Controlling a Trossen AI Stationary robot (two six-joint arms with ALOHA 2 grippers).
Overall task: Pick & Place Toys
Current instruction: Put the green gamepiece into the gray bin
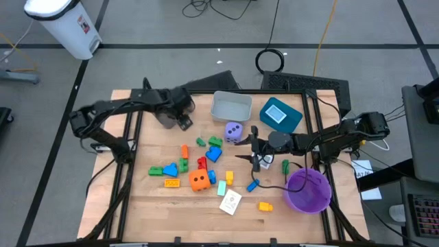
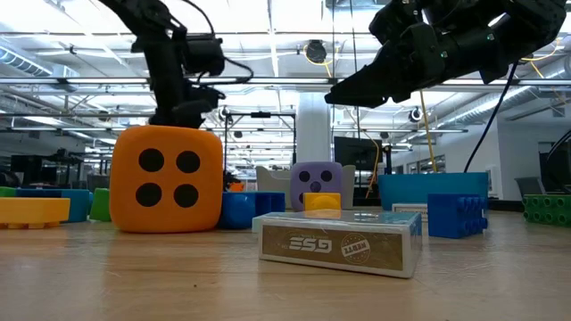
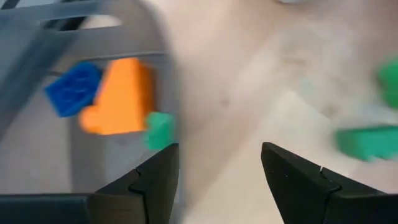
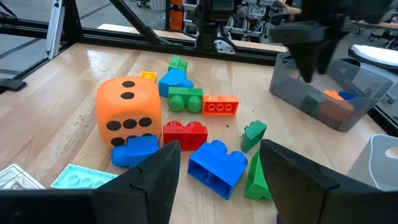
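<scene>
From above, the left gripper (image 1: 184,121) hangs beside a dark bin (image 1: 167,116), near the grey bin (image 1: 230,106), with the teal bin (image 1: 281,114) and purple bowl (image 1: 308,190) further right. Its wrist view shows the fingers parted and empty, with three blocks in the dark bin: blue, orange (image 3: 118,96), green. The right gripper (image 1: 255,159), fingers apart and empty, hovers beside the purple die, pointing toward the blocks.

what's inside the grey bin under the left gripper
The grey bin holds a blue block, an orange block and a small green block. Its near floor is hidden behind the gripper's fingers.
</scene>
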